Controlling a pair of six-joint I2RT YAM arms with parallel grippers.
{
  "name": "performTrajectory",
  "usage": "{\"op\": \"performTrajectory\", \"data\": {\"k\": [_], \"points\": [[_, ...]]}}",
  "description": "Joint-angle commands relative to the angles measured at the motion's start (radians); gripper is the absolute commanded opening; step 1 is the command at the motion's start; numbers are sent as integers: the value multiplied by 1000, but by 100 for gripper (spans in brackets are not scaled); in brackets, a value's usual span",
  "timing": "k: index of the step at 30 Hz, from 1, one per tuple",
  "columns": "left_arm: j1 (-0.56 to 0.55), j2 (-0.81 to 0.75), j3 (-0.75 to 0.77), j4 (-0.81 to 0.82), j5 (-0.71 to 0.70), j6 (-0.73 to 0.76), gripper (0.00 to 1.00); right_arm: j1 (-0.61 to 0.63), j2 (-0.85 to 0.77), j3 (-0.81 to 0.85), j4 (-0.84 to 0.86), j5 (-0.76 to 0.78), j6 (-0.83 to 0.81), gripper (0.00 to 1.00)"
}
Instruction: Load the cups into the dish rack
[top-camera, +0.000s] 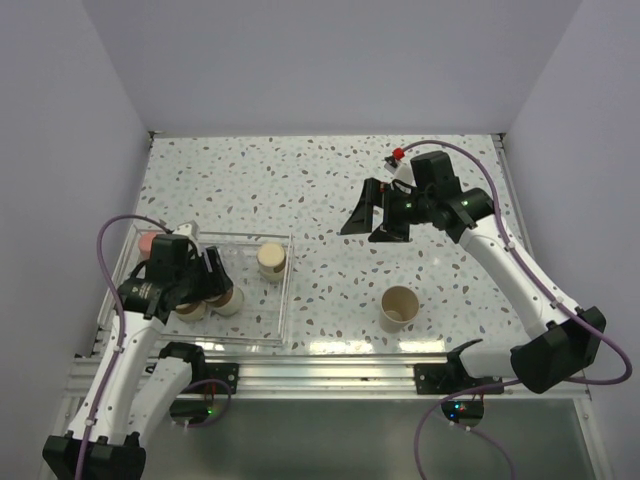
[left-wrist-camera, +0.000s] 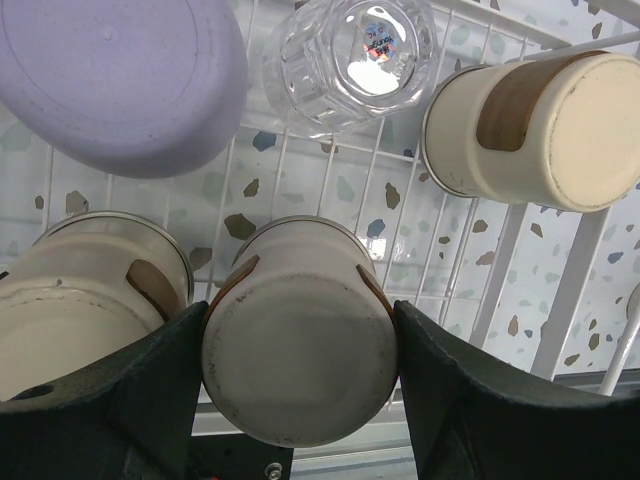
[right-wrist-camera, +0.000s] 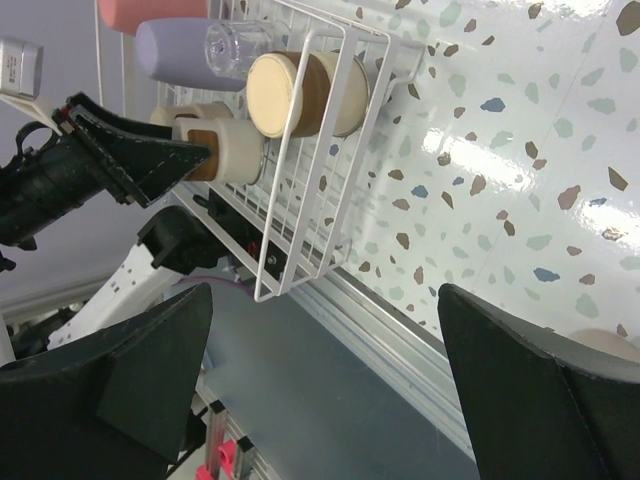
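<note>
The white dish rack (top-camera: 287, 300) with a wire grid sits at the near left. My left gripper (top-camera: 213, 283) is inside it, shut on a metallic cup with a brown band (left-wrist-camera: 300, 350), bottom up, both jaws against its sides. Beside it in the rack (left-wrist-camera: 440, 250) stand a second metallic cup (left-wrist-camera: 70, 300), a lavender cup (left-wrist-camera: 120, 80), a clear cup (left-wrist-camera: 350, 60) and a cream cup with a tan band (left-wrist-camera: 540, 125). A coral cup (top-camera: 147, 241) stands at the rack's far left. One beige cup (top-camera: 398, 307) stands open side up on the table. My right gripper (top-camera: 375, 215) is open and empty, raised above the table's middle.
The right wrist view shows the rack (right-wrist-camera: 300, 230) from the side and the left gripper (right-wrist-camera: 130, 165) holding its cup. A metal rail (top-camera: 330, 372) runs along the table's near edge. White walls close the table on three sides.
</note>
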Motion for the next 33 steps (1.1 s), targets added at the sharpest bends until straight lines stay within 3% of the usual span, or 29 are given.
{"op": "performTrajectory", "data": {"k": [1, 4, 7, 11, 16, 33], "points": [[0, -5, -4, 53, -8, -13, 0, -1, -2, 43, -21, 20, -30, 98], [-1, -6, -6, 57, -11, -13, 4, 1, 1, 41, -27, 23, -39, 98], [-1, -14, -9, 58, -12, -13, 15, -1, 4, 43, -32, 24, -45, 98], [-9, -20, -12, 66, -22, -17, 38, -1, 4, 38, -32, 24, -50, 98], [-23, -6, -15, 67, -39, -23, 53, -1, 1, 37, -35, 23, -56, 98], [-70, 6, -18, 61, -58, -40, 71, -1, -47, -8, -43, 36, -71, 98]]}}
